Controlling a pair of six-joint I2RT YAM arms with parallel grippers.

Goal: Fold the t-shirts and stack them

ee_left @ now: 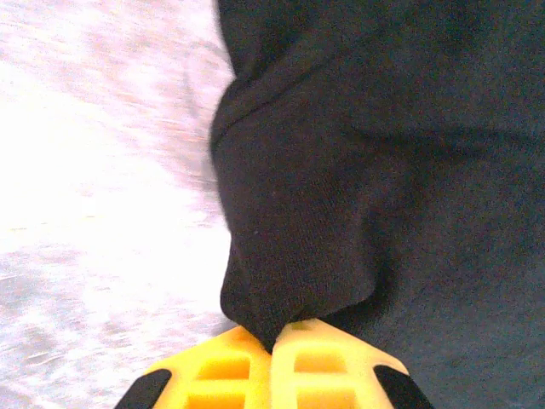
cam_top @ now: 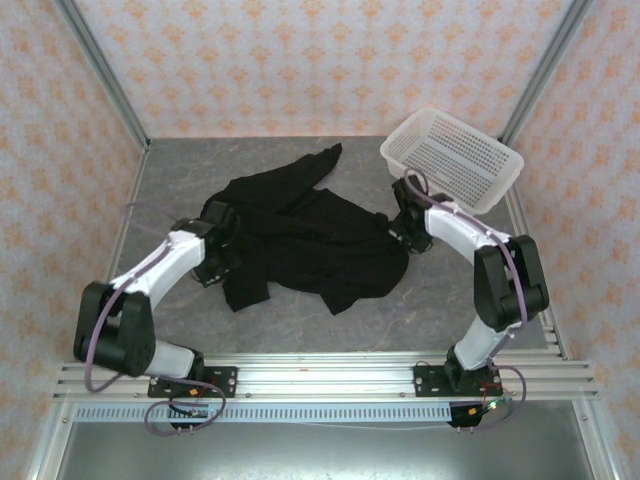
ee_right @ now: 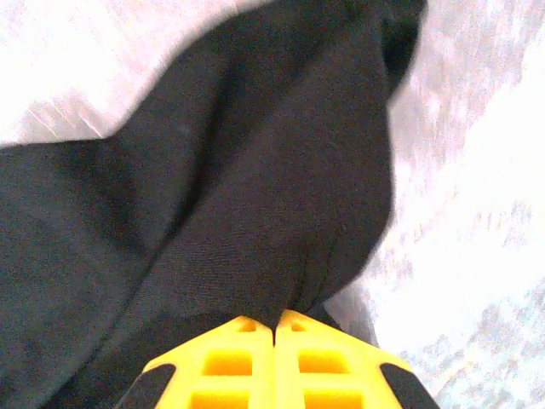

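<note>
Nearest the bases, a bare band of the grey surface (cam_top: 300,325) runs along the 6 o'clock side of the black t-shirt (cam_top: 310,235), which I judge the best room for laying it flat. The shirt lies crumpled mid-surface, plain black showing. Its longest run slants from about 7 o'clock to a sleeve pointing at 1 o'clock. The left arm (cam_top: 165,262) has its jaws pressed together on a fold at the shirt's 9 o'clock edge. In the left wrist view the cloth (ee_left: 341,170) rises from between the yellow fingertips (ee_left: 226,371) toward 12 and 2 o'clock. The right arm (cam_top: 470,235) pinches the opposite 3 o'clock edge, the cloth (ee_right: 255,170) fanning from its fingertips (ee_right: 324,366) toward 12 and 10 o'clock. Each arm is equally close, so the shirt spans between them. Pulling apart should spread it. Beyond, at 2 o'clock, the white perforated basket (cam_top: 452,158) sits just beside the right wrist, crowding that side.
</note>
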